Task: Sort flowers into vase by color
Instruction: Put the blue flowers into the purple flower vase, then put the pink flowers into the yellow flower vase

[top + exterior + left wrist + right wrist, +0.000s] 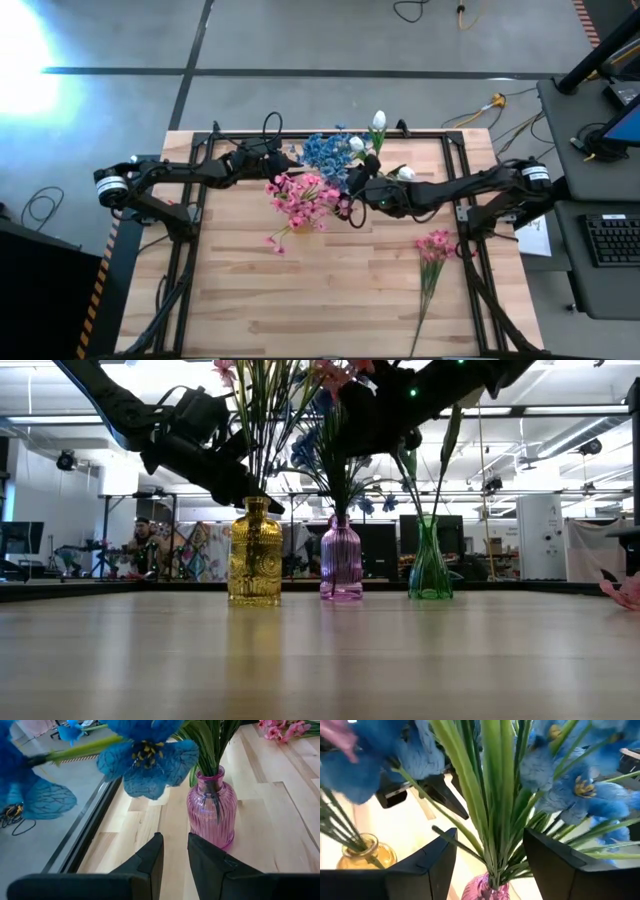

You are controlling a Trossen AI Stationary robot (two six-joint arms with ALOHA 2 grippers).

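Three glass vases stand in a row: yellow [255, 552], purple [341, 558] and green [430, 560]. Blue blossoms [325, 155] stand in the purple vase [212, 810], pink blossoms [300, 195] in the yellow one, and white buds [378, 120] rise over the green one. My right gripper [490, 840] is open, its fingers on either side of the blue sprays' green stems [492, 795], just above the purple vase's neck. My left gripper [175, 845] is open by a narrow gap and hovers beside the purple vase, under a blue blossom [147, 760]. My right gripper has the bunch of green stems [485, 820] between its open fingers, coming level from the table's right side. Whether a finger [445, 845] touches a stem, I cannot tell.
One pink spray [432, 250] lies flat on the table toward its right near part, its stem pointing at the near edge. A small pink sprig [275, 242] hangs from the yellow vase's bunch near the middle. The near half of the wooden table [300, 310] is otherwise bare. A person [145, 545] sits in the room behind.
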